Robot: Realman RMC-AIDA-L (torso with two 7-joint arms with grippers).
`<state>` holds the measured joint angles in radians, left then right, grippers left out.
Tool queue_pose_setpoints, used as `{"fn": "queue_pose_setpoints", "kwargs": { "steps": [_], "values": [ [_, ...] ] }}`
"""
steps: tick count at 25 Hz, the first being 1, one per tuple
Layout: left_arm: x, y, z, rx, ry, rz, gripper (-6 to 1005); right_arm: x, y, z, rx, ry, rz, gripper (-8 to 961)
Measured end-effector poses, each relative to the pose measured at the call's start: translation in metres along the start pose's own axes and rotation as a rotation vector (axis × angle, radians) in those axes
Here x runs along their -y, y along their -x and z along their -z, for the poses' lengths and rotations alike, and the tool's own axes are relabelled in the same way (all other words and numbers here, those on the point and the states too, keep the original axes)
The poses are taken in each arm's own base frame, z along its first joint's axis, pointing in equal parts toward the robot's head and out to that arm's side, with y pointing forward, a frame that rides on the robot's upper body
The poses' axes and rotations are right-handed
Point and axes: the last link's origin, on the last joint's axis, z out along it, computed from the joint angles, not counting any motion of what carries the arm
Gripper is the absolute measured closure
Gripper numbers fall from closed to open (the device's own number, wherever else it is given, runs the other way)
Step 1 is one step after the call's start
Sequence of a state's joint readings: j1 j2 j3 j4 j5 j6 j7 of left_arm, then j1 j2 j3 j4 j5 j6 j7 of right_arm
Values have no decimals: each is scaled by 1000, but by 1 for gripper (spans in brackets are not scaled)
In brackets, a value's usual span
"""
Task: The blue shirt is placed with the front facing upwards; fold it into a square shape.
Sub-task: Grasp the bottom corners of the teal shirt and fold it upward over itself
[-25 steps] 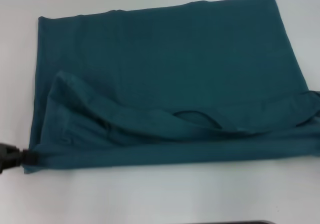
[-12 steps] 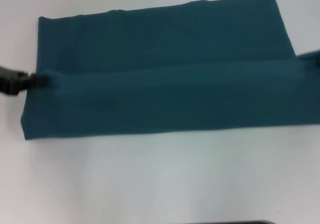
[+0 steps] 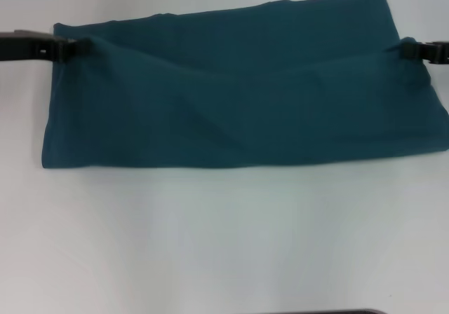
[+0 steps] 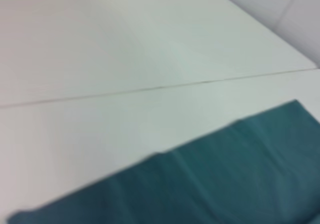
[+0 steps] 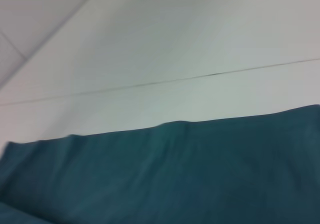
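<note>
Two pincers, left pincer [image 3: 70, 48] and right pincer [image 3: 409, 50], pinch the blue shirt's [image 3: 238, 97] folded-over near corners.

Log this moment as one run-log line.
stage: lengthwise fold | blue shirt: wide band on white table | left gripper: pinching folded-over near-left corner | right gripper: pinching folded-over near-right corner

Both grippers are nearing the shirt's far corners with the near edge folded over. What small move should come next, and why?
Probably carry on to the far edge, still holding. The left gripper and right gripper each pinch the folded layer of the shirt close to its far edge, so the flap nearly covers the bottom layer. The cloth sags between them, so letting go only at the far edge should settle the fold.
</note>
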<state>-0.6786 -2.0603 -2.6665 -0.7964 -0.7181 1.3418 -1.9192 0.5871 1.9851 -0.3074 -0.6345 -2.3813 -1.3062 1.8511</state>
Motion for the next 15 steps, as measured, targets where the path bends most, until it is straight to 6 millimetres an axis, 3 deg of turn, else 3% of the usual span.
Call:
{"fn": "queue_pose_setpoints", "kwargs": {
  "steps": [7, 15],
  "values": [
    [5, -16, -17, -28, -76, -11, 999, -1, 14, -34, -10, -110, 62, 913],
    [12, -30, -22, -60, -158, -38, 999, -5, 38, -44, 30, -152, 96, 913]
  ]
}}
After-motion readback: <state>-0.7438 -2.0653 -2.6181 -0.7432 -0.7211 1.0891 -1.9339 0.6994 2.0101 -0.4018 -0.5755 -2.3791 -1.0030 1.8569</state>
